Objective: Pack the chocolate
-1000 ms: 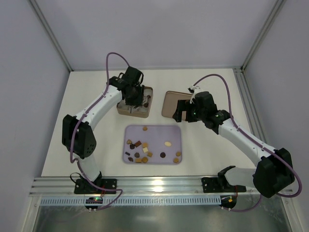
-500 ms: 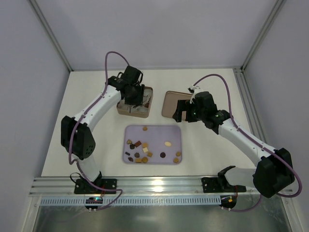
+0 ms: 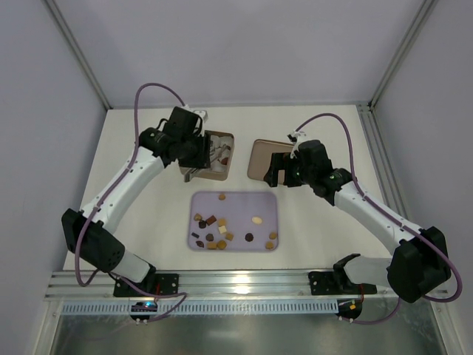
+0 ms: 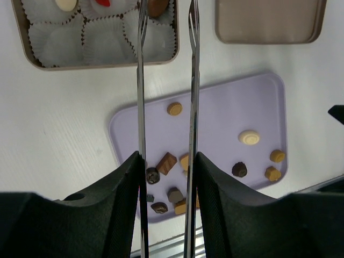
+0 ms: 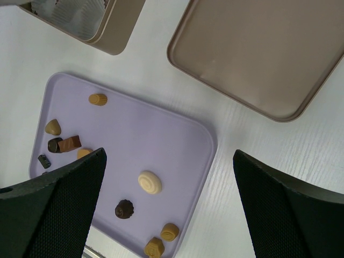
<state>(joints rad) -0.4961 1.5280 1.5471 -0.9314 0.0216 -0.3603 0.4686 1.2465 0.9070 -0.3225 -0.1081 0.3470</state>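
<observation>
Brown, caramel & cream chocolate (image 3: 222, 229) pcs mostly lie loose on lavender tray (image 3: 270, 201), centre of table (image 3: 148, 214), on the near side of the tin (image 4: 102, 65). They are scattered flat w/ gaps between, so each can be picked singly.

Three pcs (cream, red, brown) already sit in paper cups (image 4: 107, 45) further back in the tin, which stands behind tray, slightly to the left. Cups keep pcs separated. Near row of cups is empty. Judgement: packing at early stage.

Left claw (image 4: 166, 16): long thin metal tines, part-spread, nothing seen pinched btwn them. Tines reach over tin, tips at edge of wrist view. Narrow tines suit small pcs & tight cups.

Right claw (image 3: 279, 168): fingers spread wide, holding nothing. It hovers btwn lid (image 3: 262, 157) & tray, clear of left arm's route.

Lid lies flat behind tray, somewhat to the right, near tin but apart. Judged parked there to leave tin open for loading.
</observation>
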